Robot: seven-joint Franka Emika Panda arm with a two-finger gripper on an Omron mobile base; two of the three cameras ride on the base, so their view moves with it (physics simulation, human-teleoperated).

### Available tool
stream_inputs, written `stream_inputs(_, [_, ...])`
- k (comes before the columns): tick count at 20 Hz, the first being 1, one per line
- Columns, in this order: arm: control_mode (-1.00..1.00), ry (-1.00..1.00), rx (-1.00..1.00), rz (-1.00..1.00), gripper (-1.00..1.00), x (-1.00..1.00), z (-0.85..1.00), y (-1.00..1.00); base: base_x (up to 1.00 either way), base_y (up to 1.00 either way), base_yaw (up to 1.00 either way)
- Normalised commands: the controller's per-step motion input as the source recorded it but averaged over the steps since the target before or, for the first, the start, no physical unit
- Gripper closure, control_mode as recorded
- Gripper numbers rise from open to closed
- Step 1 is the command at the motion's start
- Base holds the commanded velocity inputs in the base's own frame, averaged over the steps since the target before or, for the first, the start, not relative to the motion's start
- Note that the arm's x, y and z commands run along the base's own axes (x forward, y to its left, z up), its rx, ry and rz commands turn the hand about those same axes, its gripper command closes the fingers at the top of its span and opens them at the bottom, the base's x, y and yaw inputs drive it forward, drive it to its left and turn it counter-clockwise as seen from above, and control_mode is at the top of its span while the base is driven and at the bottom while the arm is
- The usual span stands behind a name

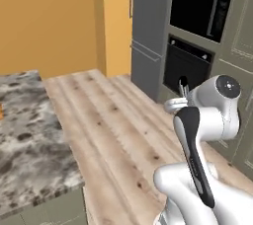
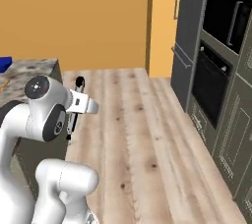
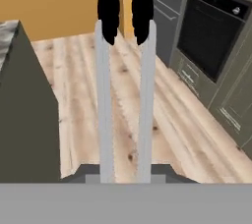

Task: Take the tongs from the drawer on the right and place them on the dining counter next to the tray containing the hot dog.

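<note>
My gripper [image 3: 125, 171] is clenched on the tongs [image 3: 124, 70], whose two silver arms run straight out from the fingers and end in black tips. I see them carried in the air over the wooden floor [image 1: 118, 120], off the corner of the dining counter [image 1: 29, 135]. From the right base view the tongs [image 2: 75, 107] hang beside that counter's [image 2: 29, 68] end. A sliver of the blue tray [image 2: 5, 62] sits on the counter's far edge. Beyond the floor from the counter stands the dark oven wall [image 2: 216, 70].
</note>
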Motion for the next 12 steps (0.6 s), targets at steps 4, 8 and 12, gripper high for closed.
stream_inputs(4, [1.0, 0.0, 0.0, 0.0, 1.0, 0.0, 0.0, 0.0, 1.0, -0.27, 0.22])
stream_inputs(8, [1.0, 0.0, 0.0, 0.0, 1.0, 0.0, 0.0, 0.0, 1.0, -0.11, 0.29])
stream_inputs(12, [1.0, 0.0, 0.0, 0.0, 1.0, 0.0, 0.0, 0.0, 1.0, -0.16, 0.32])
